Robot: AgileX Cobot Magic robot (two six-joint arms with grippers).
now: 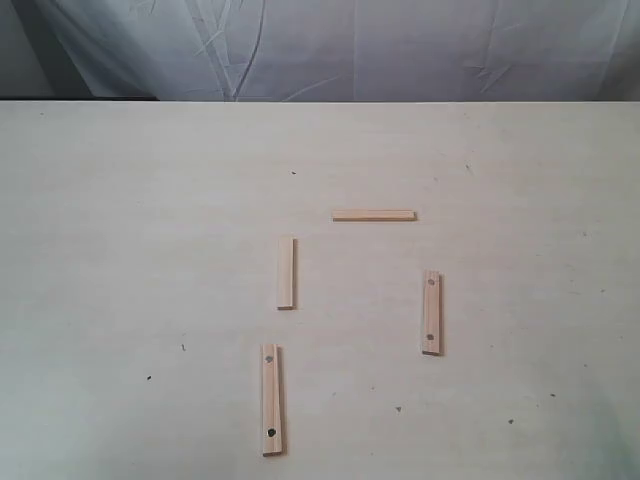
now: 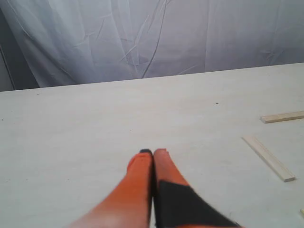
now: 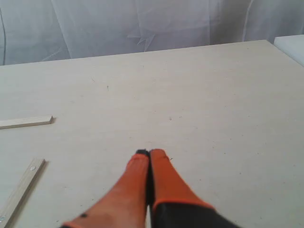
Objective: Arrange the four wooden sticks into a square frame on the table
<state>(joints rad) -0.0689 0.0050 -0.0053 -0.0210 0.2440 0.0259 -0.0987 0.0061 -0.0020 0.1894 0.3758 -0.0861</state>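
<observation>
Four pale wooden sticks lie apart on the cream table (image 1: 120, 250). A plain stick (image 1: 373, 215) lies crosswise at the back, and a second plain stick (image 1: 286, 272) lies lengthwise left of centre. One holed stick (image 1: 431, 312) lies on the right, the other holed stick (image 1: 270, 399) near the front. No square frame is formed. Neither gripper shows in the exterior view. My left gripper (image 2: 152, 153) is shut and empty above bare table, with both plain sticks (image 2: 268, 158) (image 2: 282, 117) off to its side. My right gripper (image 3: 150, 153) is shut and empty; a plain stick (image 3: 26, 122) and a holed stick (image 3: 21, 190) lie aside.
A white cloth backdrop (image 1: 330, 45) hangs behind the table's far edge. A few small dark specks (image 1: 149, 377) mark the tabletop. A white surface (image 3: 292, 46) shows beyond the table's corner in the right wrist view.
</observation>
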